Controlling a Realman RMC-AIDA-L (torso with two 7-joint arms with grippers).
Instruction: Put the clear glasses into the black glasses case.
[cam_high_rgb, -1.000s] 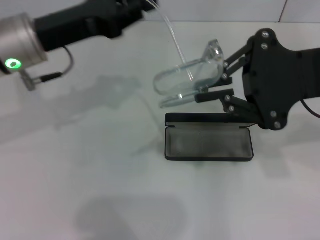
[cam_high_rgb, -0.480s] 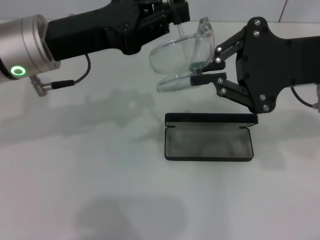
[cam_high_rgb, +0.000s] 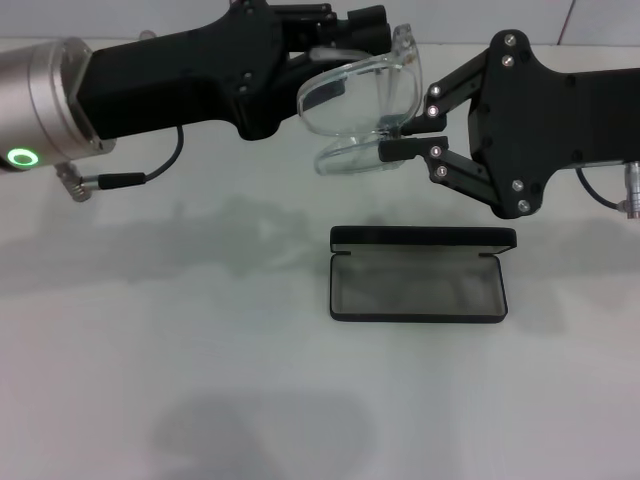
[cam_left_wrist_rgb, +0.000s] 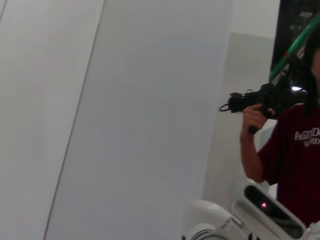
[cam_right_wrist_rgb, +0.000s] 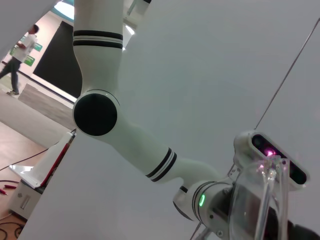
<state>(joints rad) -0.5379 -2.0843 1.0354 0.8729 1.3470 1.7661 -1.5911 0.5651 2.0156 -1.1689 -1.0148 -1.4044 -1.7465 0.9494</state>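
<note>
The right gripper pinches the glasses at upper centre, long axis parallel to the open case directly below; I cannot tell the left gripper's state.

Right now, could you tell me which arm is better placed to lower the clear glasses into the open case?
Probably the right. The right gripper grips the clear glasses nearly above the open black glasses case; the left gripper meets them from farther off.
</note>
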